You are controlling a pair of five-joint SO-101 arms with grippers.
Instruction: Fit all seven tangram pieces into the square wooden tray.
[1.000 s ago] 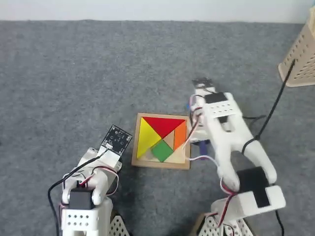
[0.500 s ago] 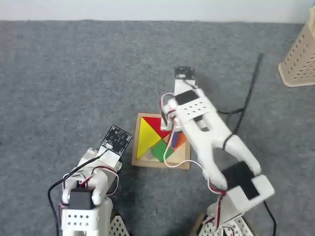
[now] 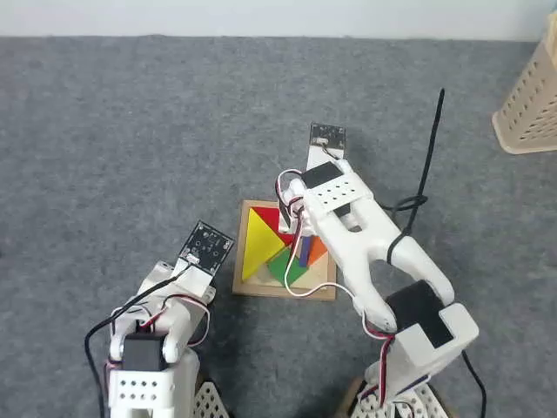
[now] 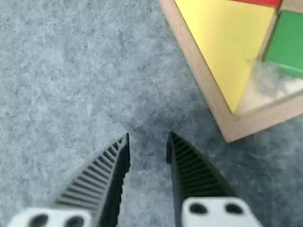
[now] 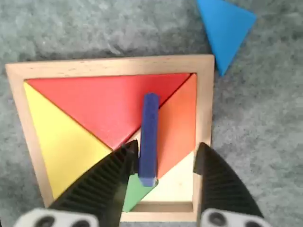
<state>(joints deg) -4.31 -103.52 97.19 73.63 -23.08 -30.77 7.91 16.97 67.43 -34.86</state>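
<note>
Right end effector (image 5: 164, 145), having just swung over the tray (image 5: 109, 66), is hovering with jaws parted around the dark-blue piece (image 5: 149, 132), which is standing on edge inside, not yet seated flat.

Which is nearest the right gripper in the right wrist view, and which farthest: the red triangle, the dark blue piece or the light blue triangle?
1. The dark blue piece, between the fingers of the right gripper, over the tray.
2. The red triangle, lying in the tray just beyond.
3. The light blue triangle, on the carpet outside the tray.
</note>
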